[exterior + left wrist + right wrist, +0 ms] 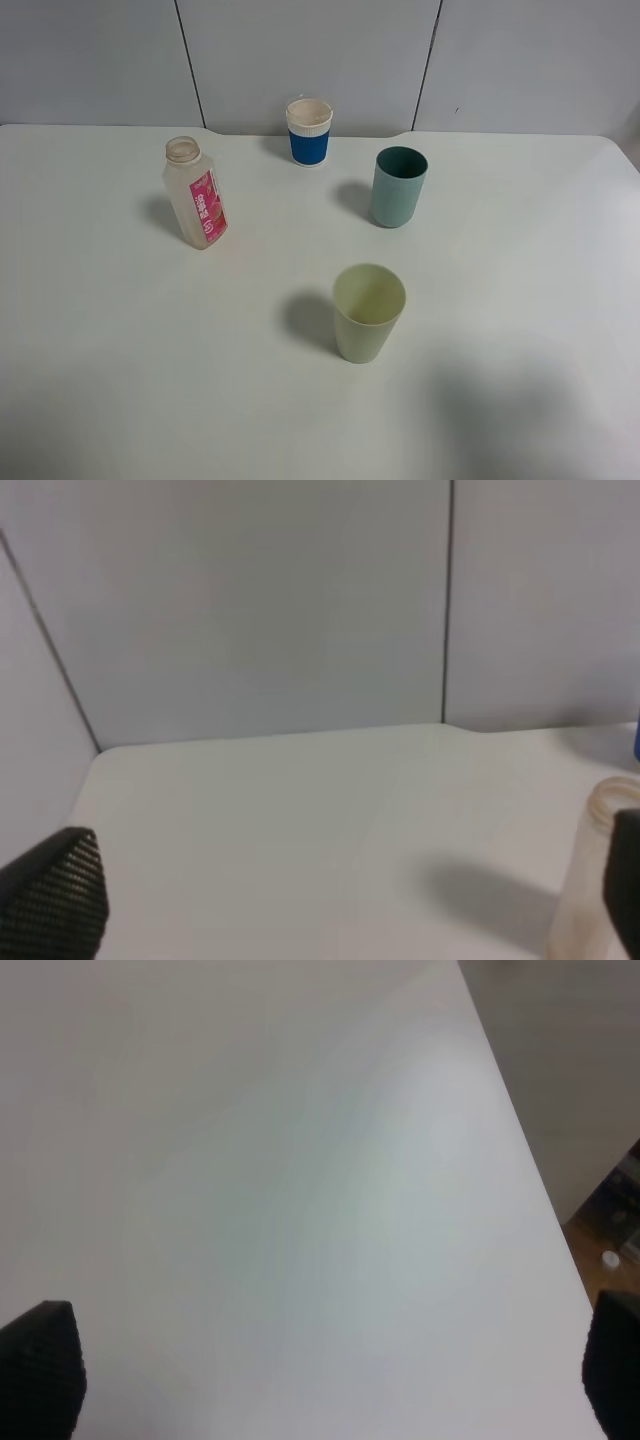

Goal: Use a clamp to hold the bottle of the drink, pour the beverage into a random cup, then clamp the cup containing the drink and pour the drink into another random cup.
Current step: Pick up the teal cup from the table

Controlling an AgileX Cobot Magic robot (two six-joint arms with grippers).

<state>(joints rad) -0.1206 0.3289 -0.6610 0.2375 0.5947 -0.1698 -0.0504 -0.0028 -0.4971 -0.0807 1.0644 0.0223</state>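
The bottle (195, 195) stands on the left of the bench (120, 350), with no cap. A blue cup (309, 132) is far back, a teal cup (399, 187) is right, and a green cup (368, 312) is nearest. The left pincer (335, 900) is wide open and holds nothing, with the bottle near it. The right pincer (325, 1370) is wide open too and holds nothing.

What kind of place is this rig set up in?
Probably a lab test cell, not a kitchen: a bare white table, plain grey wall panels, and only staged props, a bottle with a blue cup, teal cup and green cup.
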